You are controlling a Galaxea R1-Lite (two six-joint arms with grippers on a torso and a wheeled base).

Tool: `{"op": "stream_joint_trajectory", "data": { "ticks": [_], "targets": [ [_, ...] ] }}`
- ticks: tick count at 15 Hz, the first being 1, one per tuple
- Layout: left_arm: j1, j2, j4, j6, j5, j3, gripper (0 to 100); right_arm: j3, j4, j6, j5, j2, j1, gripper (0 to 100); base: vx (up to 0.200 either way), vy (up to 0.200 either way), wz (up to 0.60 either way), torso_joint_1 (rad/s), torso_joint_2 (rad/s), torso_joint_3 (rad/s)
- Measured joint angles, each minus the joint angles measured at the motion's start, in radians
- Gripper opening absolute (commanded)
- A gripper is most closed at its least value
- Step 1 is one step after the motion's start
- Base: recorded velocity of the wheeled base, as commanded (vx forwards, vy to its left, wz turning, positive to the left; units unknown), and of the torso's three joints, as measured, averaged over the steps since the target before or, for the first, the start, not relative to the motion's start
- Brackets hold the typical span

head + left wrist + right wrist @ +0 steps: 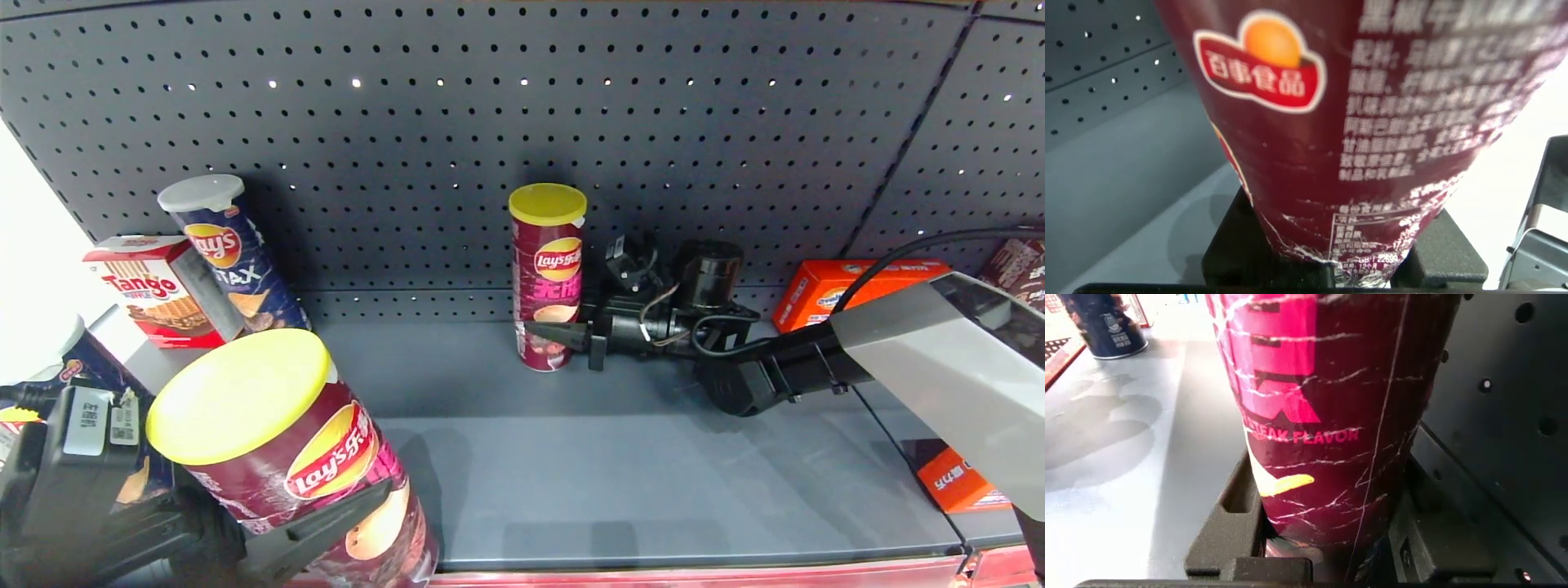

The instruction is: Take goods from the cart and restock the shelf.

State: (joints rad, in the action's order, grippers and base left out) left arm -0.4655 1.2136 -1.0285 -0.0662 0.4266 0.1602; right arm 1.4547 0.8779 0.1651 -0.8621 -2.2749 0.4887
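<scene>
A maroon chip can with a yellow lid (547, 278) stands upright on the grey shelf (653, 474), close to the pegboard back. My right gripper (549, 335) is shut on its lower part, coming in from the right; in the right wrist view the can (1331, 416) sits tight between the fingers (1221, 531). At the lower left, over the shelf's front edge, my left gripper (326, 510) is shut on a second maroon can with a yellow lid (277, 441), tilted a little. That can (1355, 122) stands in the left gripper (1331, 265).
A blue chip can with a grey lid (229, 253) leans at the back left beside a red-and-white wafer box (155, 290). Orange boxes lie at the right back (849, 290) and right front (951, 482). Bare shelf lies between the two maroon cans.
</scene>
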Motion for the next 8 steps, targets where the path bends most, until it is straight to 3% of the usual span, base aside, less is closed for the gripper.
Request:
{"op": "stream_joint_trajectory", "data": {
  "ticks": [4, 8],
  "targets": [
    [0.001, -0.001, -0.001, 0.0, 0.0, 0.002, 0, -0.048, 0.0, 0.0, 0.048, 0.065, 0.014, 0, 0.0, 0.0, 0.0, 0.0, 0.0, 0.0],
    [0.001, -0.001, -0.002, 0.0, 0.0, 0.01, 0, -0.228, 0.012, 0.001, 0.091, 0.214, 0.049, 0, 0.0, 0.0, 0.0, 0.0, 0.0, 0.0]
  ]
}}
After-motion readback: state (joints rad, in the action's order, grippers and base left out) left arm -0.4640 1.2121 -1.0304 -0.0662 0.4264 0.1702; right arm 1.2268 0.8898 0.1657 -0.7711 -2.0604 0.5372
